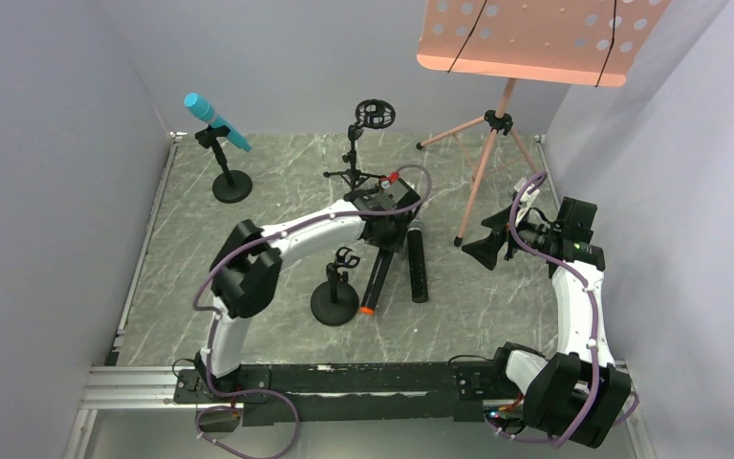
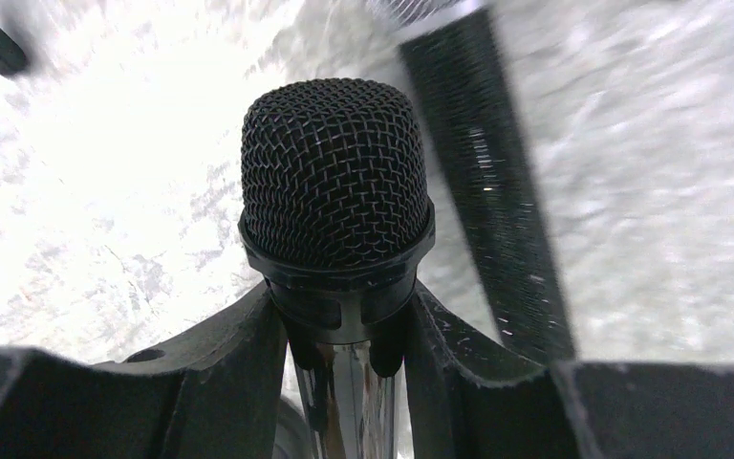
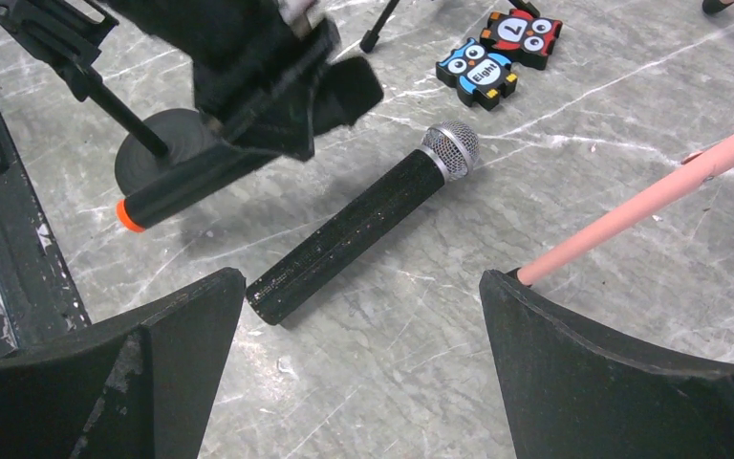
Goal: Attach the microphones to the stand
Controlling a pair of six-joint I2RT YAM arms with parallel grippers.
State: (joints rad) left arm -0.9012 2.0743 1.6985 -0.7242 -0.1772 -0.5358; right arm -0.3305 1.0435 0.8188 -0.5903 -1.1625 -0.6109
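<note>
Left wrist view: left gripper point(image 2: 344, 330) pinching the black orange-ended microphone point(image 2: 334, 172) below its mesh head; right gripper point(image 3: 363, 282) spread wide.

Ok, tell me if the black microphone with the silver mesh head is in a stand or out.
Out. That black silver-headed microphone lies flat on the grey marble table, held by no stand.

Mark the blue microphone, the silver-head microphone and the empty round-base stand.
Blue microphone point(image 1: 218, 122): top view, mid-handle.
Silver-head microphone point(image 3: 354, 236): right wrist view, black handle.
Empty round-base stand point(image 1: 331, 308): top view, round base.
</note>
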